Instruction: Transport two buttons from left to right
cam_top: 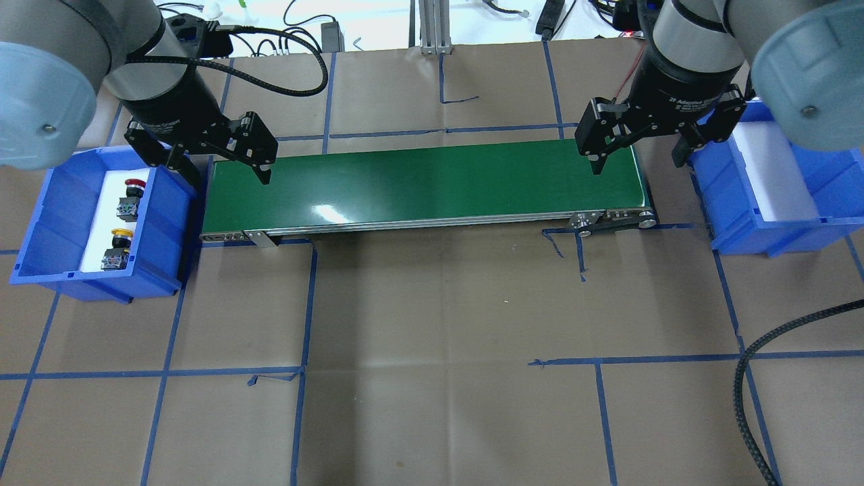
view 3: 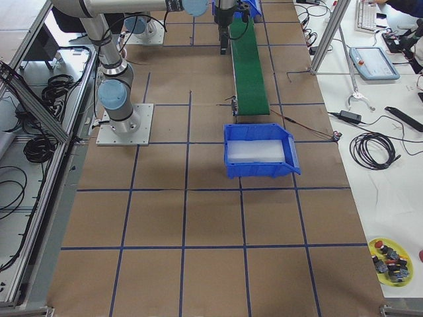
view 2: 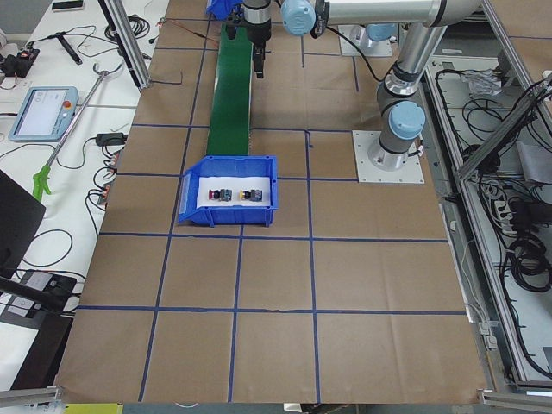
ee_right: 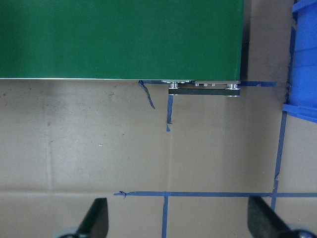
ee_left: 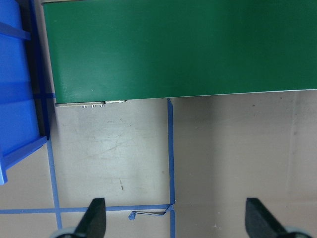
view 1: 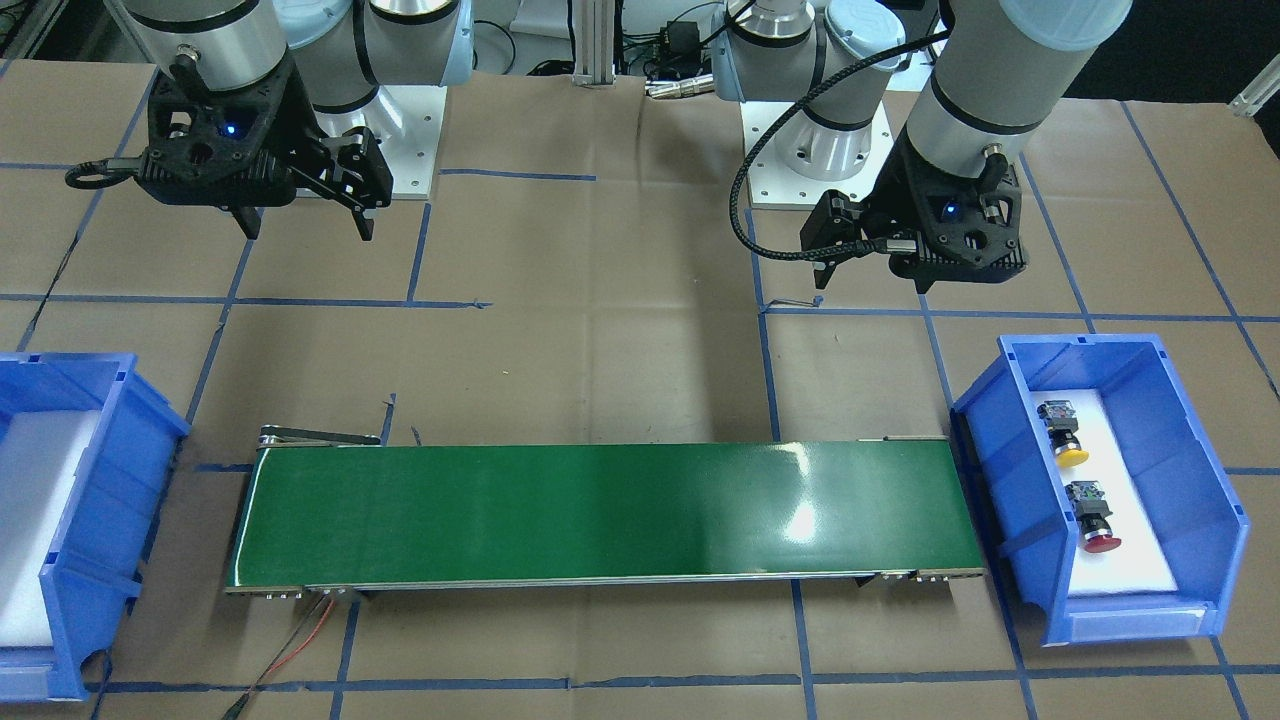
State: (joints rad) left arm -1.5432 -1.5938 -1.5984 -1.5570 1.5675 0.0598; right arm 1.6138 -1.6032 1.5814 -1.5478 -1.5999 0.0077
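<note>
I have the yellow-capped black push-button switch (cam_top: 116, 250) and the red-capped black push-button switch (cam_top: 130, 196) both lying in the blue plastic bin (cam_top: 40, 223) at the robot's left end of the brown-paper-covered bench (cam_top: 432, 304). They rest on the bin's white foam liner (cam_top: 94, 219), close together but not touching. The yellow one is nearer the robot, and both caps point away from it. The left hand (cam_top: 223, 172) hangs above the bench, close to the left end of the long green conveyor belt (cam_top: 432, 182). It is clear of the bin, with its fingers (ee_left: 96, 218) spread wide and nothing between them. The right hand (cam_top: 636, 162) hovers by the belt's other end, likewise released and grasping nothing. Just beyond it sits a second blue plastic bin (cam_top: 742, 229), lined with white foam
</note>
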